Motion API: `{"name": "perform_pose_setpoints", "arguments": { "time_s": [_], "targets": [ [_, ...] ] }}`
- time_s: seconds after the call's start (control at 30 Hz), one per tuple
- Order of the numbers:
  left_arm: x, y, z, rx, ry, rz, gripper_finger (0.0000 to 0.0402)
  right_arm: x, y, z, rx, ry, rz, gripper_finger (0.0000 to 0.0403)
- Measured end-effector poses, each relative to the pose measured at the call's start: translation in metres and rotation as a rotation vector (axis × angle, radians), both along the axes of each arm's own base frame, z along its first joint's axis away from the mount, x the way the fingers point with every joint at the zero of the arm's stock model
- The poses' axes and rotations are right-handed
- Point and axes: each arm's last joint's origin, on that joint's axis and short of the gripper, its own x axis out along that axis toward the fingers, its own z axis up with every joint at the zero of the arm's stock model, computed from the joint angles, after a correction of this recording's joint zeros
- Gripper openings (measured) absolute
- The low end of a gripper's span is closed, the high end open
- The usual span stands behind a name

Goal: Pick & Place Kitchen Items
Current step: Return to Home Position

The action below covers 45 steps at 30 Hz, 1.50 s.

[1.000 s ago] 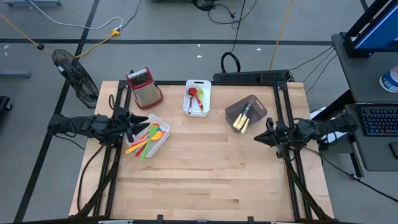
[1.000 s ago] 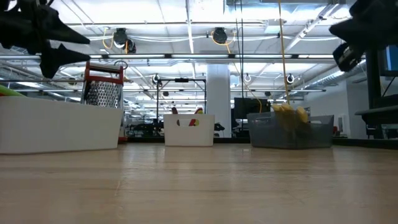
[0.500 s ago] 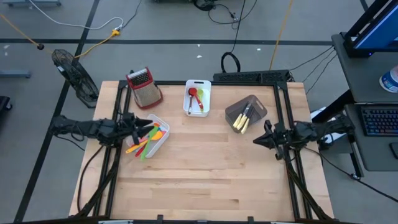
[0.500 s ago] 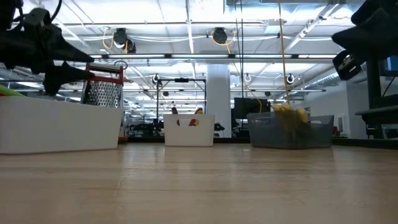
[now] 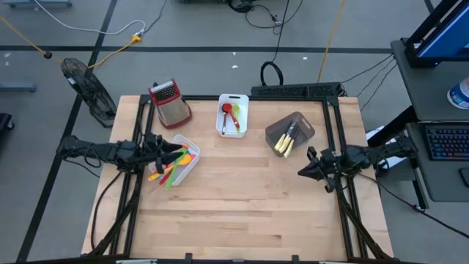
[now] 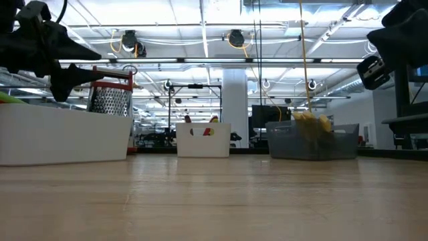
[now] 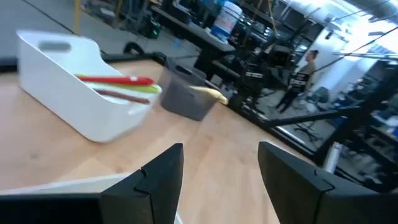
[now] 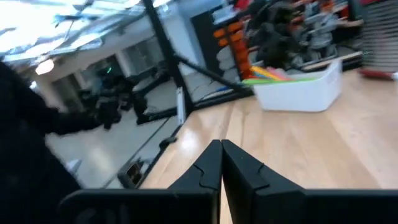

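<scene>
The wooden surface [image 5: 234,205] carries three bins on its far half. The left tool [image 5: 168,149] hovers at the rim of the white bin [image 5: 194,163] on the left side, fingers spread and holding nothing. The right tool [image 5: 303,170] hangs near the grey bin [image 5: 297,121], fingers pressed together, empty. A second white bin [image 5: 234,100] sits between them, with a box grater [image 5: 170,103] at the far left corner. Yellow, orange and green utensils [image 5: 173,167] lie in the left bin, a red spoon [image 5: 228,110] in the middle one, cream-handled pieces [image 5: 284,145] in the grey one
</scene>
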Motion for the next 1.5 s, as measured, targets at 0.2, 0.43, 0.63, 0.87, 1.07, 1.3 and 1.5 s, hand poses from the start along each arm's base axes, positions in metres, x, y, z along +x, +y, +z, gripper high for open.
{"name": "perform_pose_setpoints", "arguments": {
  "time_s": [0.2,0.43,0.63,0.87,1.07,1.3,1.5],
  "targets": [
    [0.0016,-0.0017,-0.0019,0.076,0.038,-0.054,0.0212,-0.0002,0.0011,-0.0001,-0.070,-0.019,0.038,0.0004],
    [0.0040,-0.0049,-0.0043,0.234,0.084,-0.160,0.0212,-0.0002,0.0011,-0.0001,-0.175,-0.047,0.032,0.0004],
    [0.0041,-0.0046,-0.0041,0.258,0.085,-0.150,0.0212,-0.0002,0.0011,-0.0003,-0.190,-0.051,0.035,0.0004],
    [0.0041,-0.0045,-0.0039,0.258,0.082,-0.148,0.0212,-0.0002,0.0012,0.0006,-0.187,-0.060,0.034,0.0004],
    [0.0041,-0.0045,-0.0038,0.257,0.081,-0.147,0.0212,-0.0002,0.0012,0.0007,-0.187,-0.061,0.035,0.0004],
    [0.0041,-0.0045,-0.0037,0.256,0.081,-0.147,0.0212,-0.0002,0.0012,0.0009,-0.187,-0.062,0.035,0.0004],
    [0.0041,-0.0045,-0.0037,0.254,0.080,-0.146,0.0212,-0.0002,0.0012,0.0009,-0.187,-0.062,0.035,0.0004]
  ]
}}
